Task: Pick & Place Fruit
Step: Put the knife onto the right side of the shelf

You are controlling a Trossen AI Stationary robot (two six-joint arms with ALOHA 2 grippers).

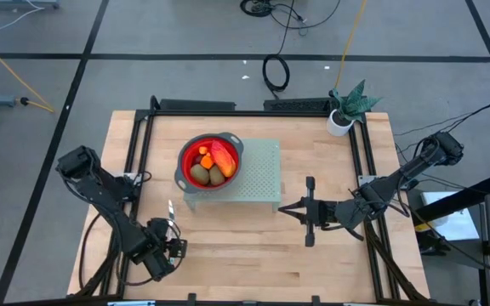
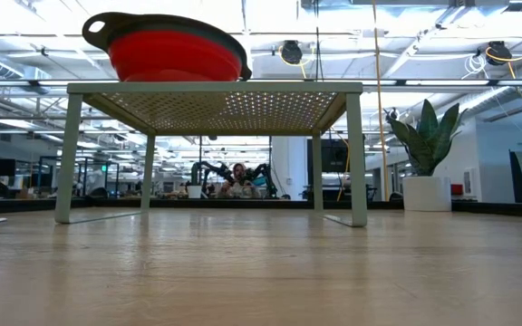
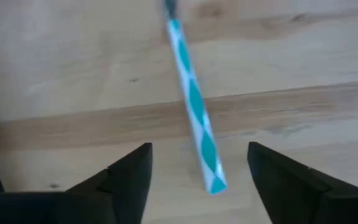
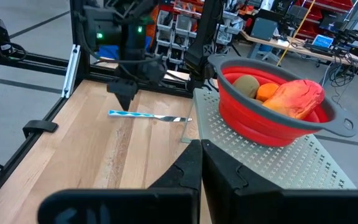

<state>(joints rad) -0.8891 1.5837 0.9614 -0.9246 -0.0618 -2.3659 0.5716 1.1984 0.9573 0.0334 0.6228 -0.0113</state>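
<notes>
Pale wood of the table lies bare at the near edge, where the left gripper hangs low, fingers apart, over a teal-and-white handled knife lying free between them. Further in, the right gripper waits by the green stand, fingers together, empty. On the stand sits the red bowl with the fruit inside. Placing looks finished; next the left arm likely goes down to grasp the knife.

overhead looks straight down, low view level across the table; both share the red bowl.
</notes>
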